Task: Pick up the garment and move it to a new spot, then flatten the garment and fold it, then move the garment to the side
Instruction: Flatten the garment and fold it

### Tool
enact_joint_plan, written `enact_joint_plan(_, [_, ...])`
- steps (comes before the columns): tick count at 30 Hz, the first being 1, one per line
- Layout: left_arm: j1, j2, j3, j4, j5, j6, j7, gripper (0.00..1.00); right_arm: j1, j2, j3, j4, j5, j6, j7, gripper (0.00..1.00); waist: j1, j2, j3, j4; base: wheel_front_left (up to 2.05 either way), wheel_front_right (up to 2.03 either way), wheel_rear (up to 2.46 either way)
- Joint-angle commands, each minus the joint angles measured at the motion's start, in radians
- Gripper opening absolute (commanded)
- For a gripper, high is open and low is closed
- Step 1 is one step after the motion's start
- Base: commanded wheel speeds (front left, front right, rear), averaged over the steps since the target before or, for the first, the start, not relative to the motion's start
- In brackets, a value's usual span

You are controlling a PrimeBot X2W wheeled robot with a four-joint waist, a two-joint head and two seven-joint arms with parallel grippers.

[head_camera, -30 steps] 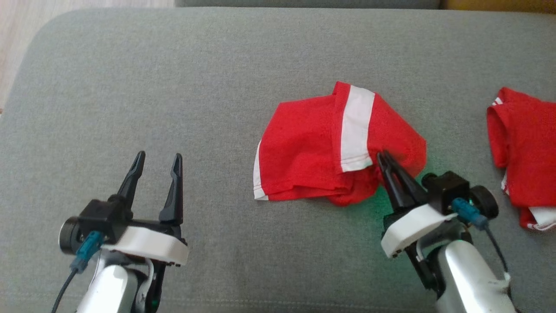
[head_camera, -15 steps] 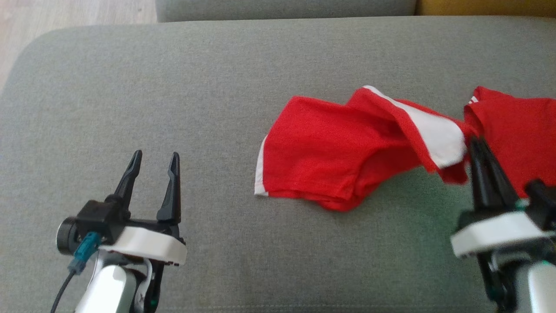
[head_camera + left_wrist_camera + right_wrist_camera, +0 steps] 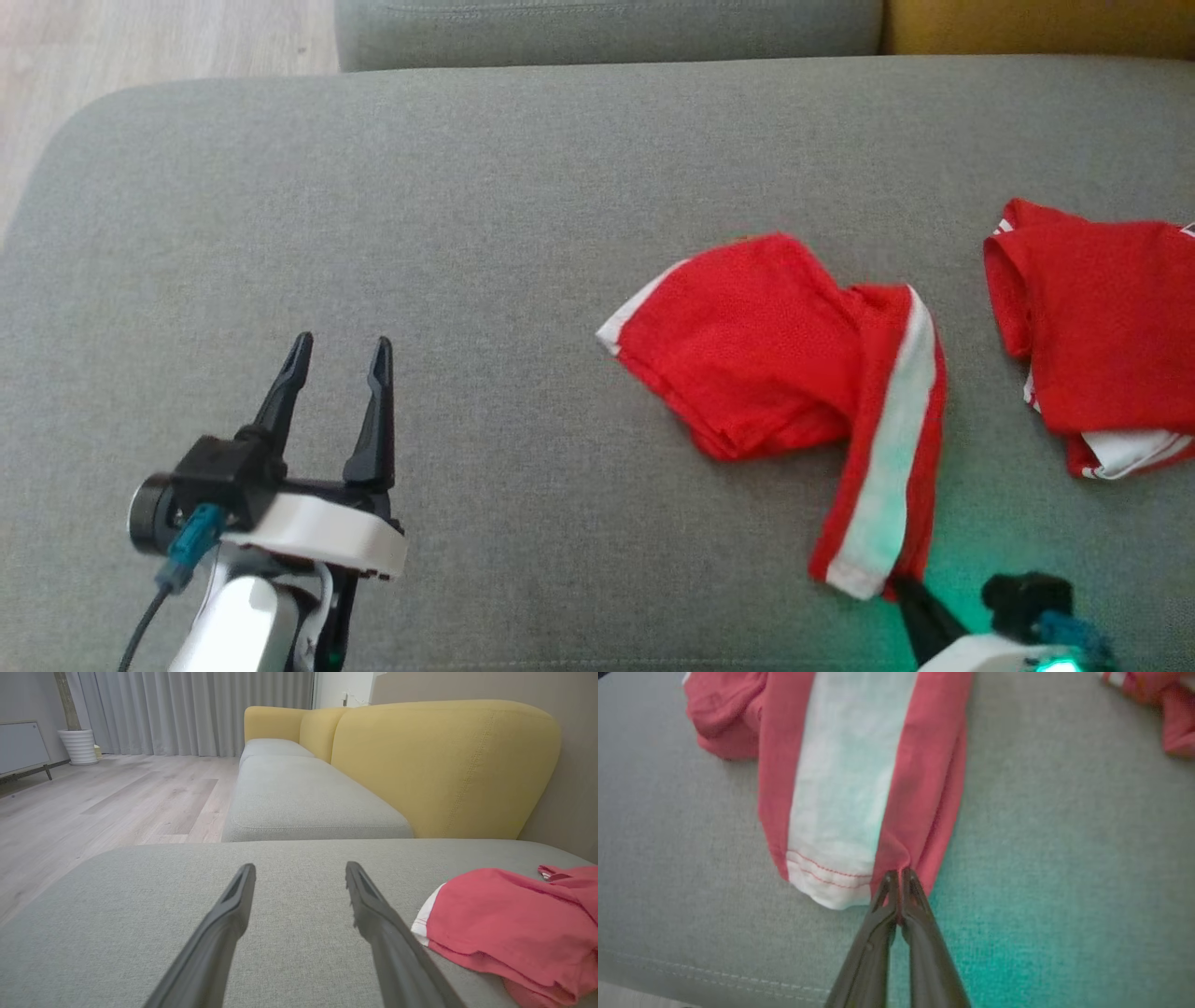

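Head view: the garment (image 3: 775, 345), red with a white stripe (image 3: 892, 439), lies right of centre on the grey seat cushion (image 3: 467, 233). Its bunched body sits to the left, and a long striped strip runs from the far side toward the near edge, so the long axis points at the robot. At the strip's near end the right hand (image 3: 898, 586) meets the hem. A second red garment (image 3: 1102, 327) lies apart, farther right. The left hand (image 3: 341, 342) hovers at lower left, fingers apart, well clear of the cloth.

Left wrist view: the left hand (image 3: 300, 868) holds nothing, its two fingers spread over bare cushion, with the garment (image 3: 504, 914) low on the right. This view best shows the room: a yellow backrest (image 3: 444, 765), a wooden floor (image 3: 117, 798) and grey curtains (image 3: 196, 709).

Right wrist view: here the grip is plain. The right hand (image 3: 896, 873) is pinched tight on the red hem of the garment (image 3: 934, 765), just beside the stripe's (image 3: 850, 765) stitched end. A green glow (image 3: 1017, 933) tints the cushion nearby
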Motion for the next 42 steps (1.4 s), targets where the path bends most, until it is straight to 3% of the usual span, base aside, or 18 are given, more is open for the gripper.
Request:
enact_joint_plan(1, [-0.022, 0.021, 0.032, -0.027, -0.005, 0.006, -0.005, 1.00, -0.035, -0.008, 0.032, -0.009, 0.007, 0.007, -0.005, 0.00, 0.0000, 0.0000, -0.004, 0.002, 0.00, 0.00, 0.00])
enact_joint_plan(3, [-0.018, 0.022, 0.030, -0.025, -0.007, 0.007, -0.004, 1.00, -0.049, -0.008, 0.045, 0.019, 0.018, 0.007, -0.018, 0.00, 0.0000, 0.0000, -0.011, 0.003, 0.00, 0.00, 0.00])
enact_joint_plan(5, [-0.012, 0.023, 0.031, -0.024, -0.009, 0.010, -0.004, 1.00, -0.067, -0.008, 0.053, 0.018, 0.027, 0.007, -0.041, 1.00, 0.0000, 0.0000, -0.018, 0.003, 0.00, 0.00, 0.00])
enact_joint_plan(11, [0.011, 0.028, 0.030, -0.030, -0.013, 0.020, 0.001, 1.00, -0.124, -0.008, 0.070, -0.121, 0.033, 0.007, -0.128, 1.00, 0.0000, 0.0000, -0.045, -0.003, 0.00, 0.00, 0.00])
enact_joint_plan(20, [0.034, 0.038, 0.028, -0.058, -0.011, 0.039, 0.014, 1.00, -0.161, -0.008, 0.064, -0.346, -0.028, 0.007, -0.163, 1.00, 0.0000, 0.0000, -0.077, -0.005, 0.00, 0.00, 0.00])
enact_joint_plan(42, [0.055, 0.039, -0.003, -0.086, -0.019, 0.053, 0.048, 1.00, -0.134, -0.008, 0.064, -0.389, -0.032, 0.007, -0.143, 1.00, 0.0000, 0.0000, -0.074, 0.003, 0.00, 0.00, 0.00])
